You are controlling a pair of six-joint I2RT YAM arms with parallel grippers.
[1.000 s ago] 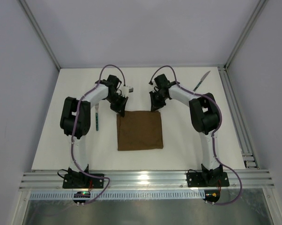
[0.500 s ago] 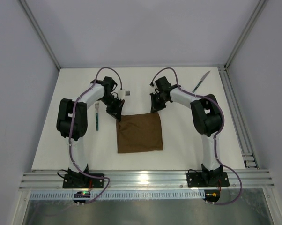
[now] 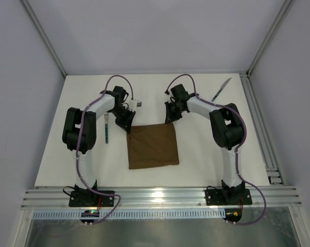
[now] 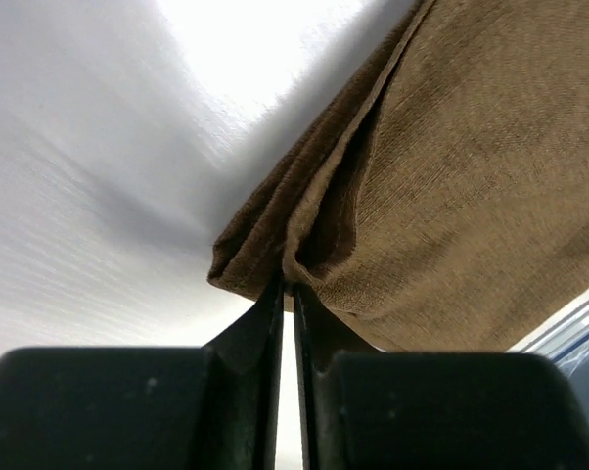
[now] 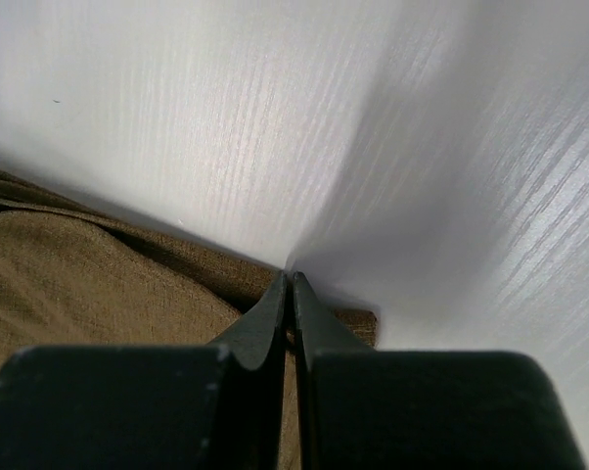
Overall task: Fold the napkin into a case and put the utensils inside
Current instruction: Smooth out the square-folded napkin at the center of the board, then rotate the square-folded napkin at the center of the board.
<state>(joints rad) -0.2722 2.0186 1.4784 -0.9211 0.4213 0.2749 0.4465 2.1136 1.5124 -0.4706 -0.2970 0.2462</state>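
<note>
The dark brown napkin lies flat as a folded square in the middle of the table. My left gripper is shut on its far left corner, and the left wrist view shows the cloth puckered at the tips. At the far right corner, my right gripper is shut on the napkin's edge, its tips down at the table. The fork, with a teal handle, lies left of the napkin. The knife lies at the far right. No case shows.
A metal rail runs along the table's right edge. The white enclosure walls stand close behind and to both sides. The arm bases sit at the near edge.
The right gripper has closed on the napkin's far right corner. The left arm has shifted slightly left and nearer, drawing the far left corner with it and puckering the cloth.
</note>
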